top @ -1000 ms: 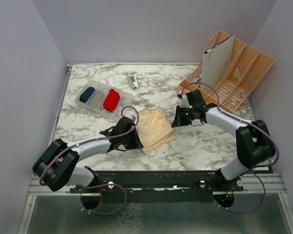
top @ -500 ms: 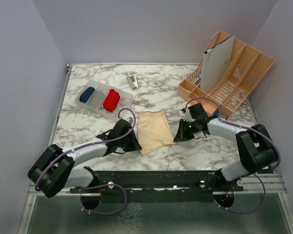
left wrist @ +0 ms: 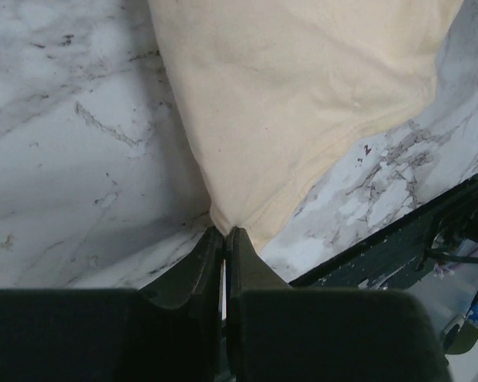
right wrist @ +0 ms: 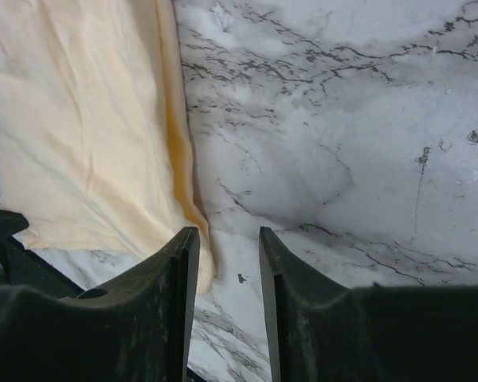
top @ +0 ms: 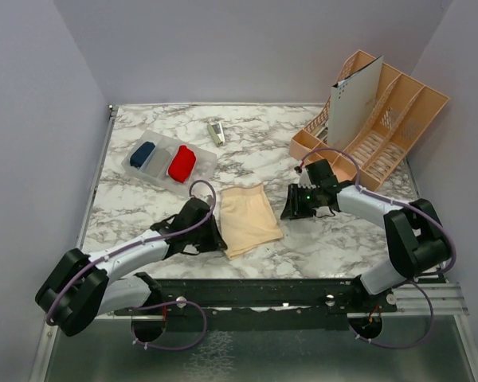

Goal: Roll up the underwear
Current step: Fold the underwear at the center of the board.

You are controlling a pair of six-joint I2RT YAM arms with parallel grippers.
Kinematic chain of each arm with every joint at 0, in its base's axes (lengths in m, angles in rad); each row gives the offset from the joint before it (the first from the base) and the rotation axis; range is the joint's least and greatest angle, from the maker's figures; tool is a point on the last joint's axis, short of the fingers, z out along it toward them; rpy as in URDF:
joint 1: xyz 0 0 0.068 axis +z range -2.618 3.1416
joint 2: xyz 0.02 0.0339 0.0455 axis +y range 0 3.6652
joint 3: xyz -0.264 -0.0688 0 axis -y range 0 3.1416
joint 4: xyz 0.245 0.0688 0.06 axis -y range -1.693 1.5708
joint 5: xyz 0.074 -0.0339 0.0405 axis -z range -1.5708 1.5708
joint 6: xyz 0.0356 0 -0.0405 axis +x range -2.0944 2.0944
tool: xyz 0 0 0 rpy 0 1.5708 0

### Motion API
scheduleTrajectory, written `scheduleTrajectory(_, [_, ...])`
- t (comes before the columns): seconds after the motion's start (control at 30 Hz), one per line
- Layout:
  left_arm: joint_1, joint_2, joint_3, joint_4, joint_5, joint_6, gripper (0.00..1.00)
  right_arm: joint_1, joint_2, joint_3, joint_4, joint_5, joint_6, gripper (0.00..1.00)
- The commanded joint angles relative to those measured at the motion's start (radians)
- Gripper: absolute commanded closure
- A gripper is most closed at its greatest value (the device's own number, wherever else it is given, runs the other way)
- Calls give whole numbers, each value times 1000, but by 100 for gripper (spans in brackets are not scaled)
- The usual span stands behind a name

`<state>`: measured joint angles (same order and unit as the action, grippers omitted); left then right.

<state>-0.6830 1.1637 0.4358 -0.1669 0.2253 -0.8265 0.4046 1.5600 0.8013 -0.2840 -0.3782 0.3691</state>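
Peach-beige underwear (top: 249, 216) lies spread flat on the marble table (top: 255, 151) near its front edge, between the two arms. The left gripper (left wrist: 225, 232) has its jaws pinched together on the cloth's near left corner, while the right gripper (right wrist: 227, 235) stands narrowly parted over bare marble just beside the cloth's right edge, holding nothing. A red rolled bundle (top: 182, 163) sits in a clear tray (top: 207, 162) at the back left, next to a grey bundle (top: 159, 161) and a blue bundle (top: 142, 153).
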Motion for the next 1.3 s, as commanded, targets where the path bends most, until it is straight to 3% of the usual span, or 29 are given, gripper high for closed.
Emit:
scheduleTrajectory(0.0, [-7,-82,-26,-105,78,8,100,-3,-60,29,3,-62,-20,63])
scheduleTrajectory(0.13, [-21,-165,-41,-172,92,-37,99,-2,-79,23,103,-196,42,74])
scheduleTrajectory(0.17, [-23,-183,-47,-186,83,-65,88,1,-81,22,129,-218,58,76])
scheduleTrajectory(0.2, [-25,-204,-51,-201,72,-107,64,8,-76,24,155,-234,71,77])
scheduleTrajectory(0.23, [-26,-226,-61,-204,59,-126,46,19,-67,33,170,-237,80,78])
scheduleTrajectory(0.27, [-27,-247,-64,-208,34,-135,35,33,-51,52,173,-229,82,79])
scheduleTrajectory(0.33, [-27,-270,-43,-235,-23,-124,21,78,-2,105,156,-177,74,81])
scheduleTrajectory(0.43, [-26,-243,49,-242,-95,-81,13,111,75,183,152,-103,79,87])
scheduleTrajectory(0.53, [-17,-124,194,-238,-171,23,12,142,150,269,137,-53,65,90])
scheduleTrajectory(0.67, [50,104,371,-201,-211,129,20,155,246,367,126,-38,64,93])
scheduleTrajectory(0.77, [109,223,417,-147,-161,152,24,167,309,429,101,-16,58,96])
scheduleTrajectory(0.9, [124,308,434,-130,-194,179,26,168,360,464,91,-5,56,98])
scheduleTrajectory(1.13, [136,385,433,-75,-218,231,23,171,442,515,36,-31,7,98])
scheduleTrajectory(1.27, [144,484,456,-97,-313,253,25,171,470,522,11,57,-22,98])
